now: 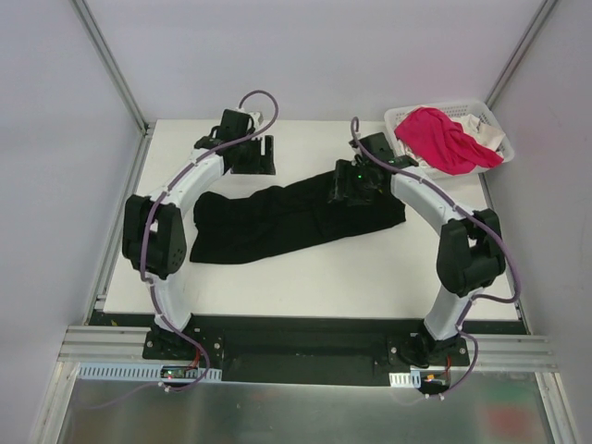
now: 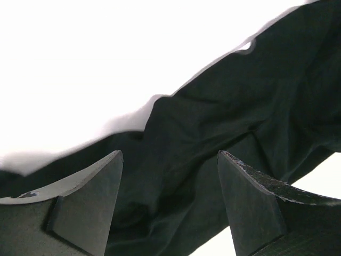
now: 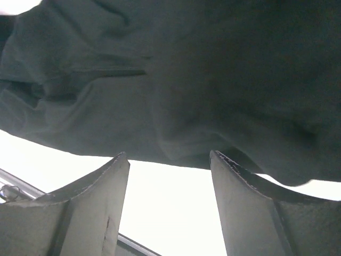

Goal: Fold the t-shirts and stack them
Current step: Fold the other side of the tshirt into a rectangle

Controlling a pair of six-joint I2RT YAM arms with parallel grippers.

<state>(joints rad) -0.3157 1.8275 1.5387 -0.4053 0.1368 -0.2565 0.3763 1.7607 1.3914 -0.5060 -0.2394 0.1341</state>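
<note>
The black t-shirt [image 1: 287,222] lies as a long, half-folded band across the table's [image 1: 324,277] middle. The pink t-shirt [image 1: 444,137] and white t-shirt [image 1: 492,139] sit unfolded in the basket [image 1: 403,117] at the far right corner. The left gripper [image 2: 170,154] and right gripper [image 3: 169,154] hang open, holding nothing.

Black t-shirt [image 1: 277,222]: matt, creased cloth on a smooth white tabletop [image 1: 351,277]. Basket [image 1: 400,118]: white plastic lattice. Pink t-shirt [image 1: 442,137]: soft, bright, matt cloth.

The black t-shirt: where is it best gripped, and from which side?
Grip the black t-shirt at its far long edge, near each end, coming from above. It lies as a long band across the table, so two spaced pinches would likely lift it evenly.
</note>
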